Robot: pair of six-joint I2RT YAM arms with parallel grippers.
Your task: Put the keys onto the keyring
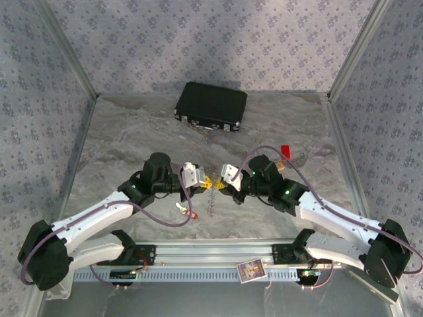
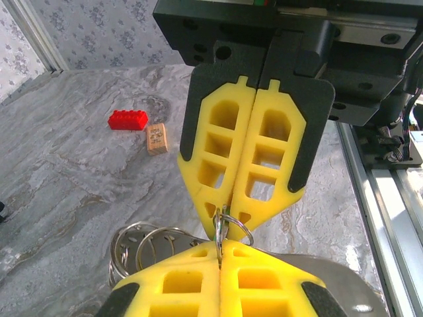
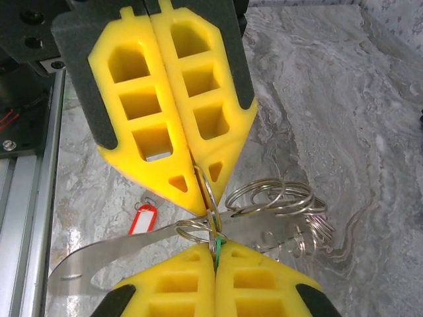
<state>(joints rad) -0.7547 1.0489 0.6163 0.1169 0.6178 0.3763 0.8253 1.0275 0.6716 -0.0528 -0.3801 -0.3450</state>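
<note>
Keyring (image 3: 210, 195) edge-on (long axis tip-to-tip)

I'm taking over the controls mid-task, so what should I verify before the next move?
1. Left gripper shut on the small split ring: ok.
2. Right gripper shut, green tag between its fingers: ok.
3. Green-tagged key threaded onto that ring: cannot tell.
4. Red-tagged key on a ring: not ok, it lies loose.
5. Ring bunch free of the fingers: cannot tell.
</note>
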